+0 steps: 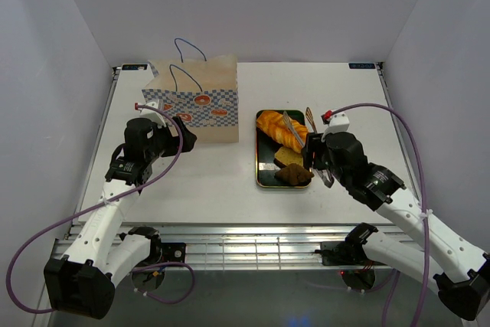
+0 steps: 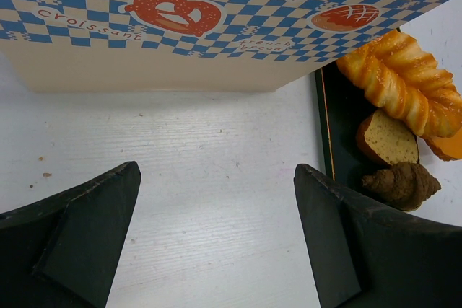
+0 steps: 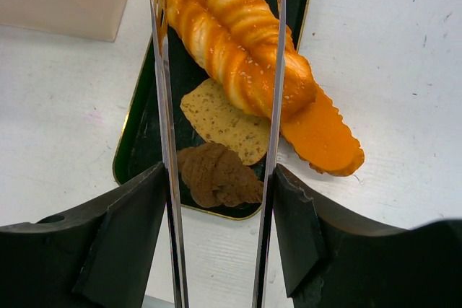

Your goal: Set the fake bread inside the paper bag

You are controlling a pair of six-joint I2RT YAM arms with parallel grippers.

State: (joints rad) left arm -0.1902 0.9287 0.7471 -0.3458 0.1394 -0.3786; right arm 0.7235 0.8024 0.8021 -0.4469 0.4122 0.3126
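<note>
Where the two arms reach out from the near edge, a white table (image 1: 214, 189) carries everything. Toward its far left stands a tan kraft paper bag (image 1: 203, 105), upright, with a blue-and-white checkered band showing orange-red bread pictures and thin blue cord handles rising from its top. Just right of the bag, and apart from it, lies a dark green rectangular tray (image 1: 264, 165) with a gold rim. The fake bread (image 1: 283, 132) rests on this tray. Largest is a long golden twisted loaf (image 3: 238, 48) speckled with seeds. It lies lengthwise over a long orange baguette (image 3: 325, 142), whose end juts past the tray's rim onto the table. Beside them sits a tan cut bread slice (image 3: 220, 120). At the tray's near end is a small dark brown croissant (image 3: 209, 171), touching the slice. Over the tray stretch thin metal tongs (image 3: 164, 91), their two blades apart and one of them crossing above the twisted loaf. The right gripper (image 3: 219, 178) is clamped on the tongs, one dark finger pressed against each blade. The left gripper (image 2: 216, 171) hovers over bare table near the bag's front, its fingers spread wide.
</note>
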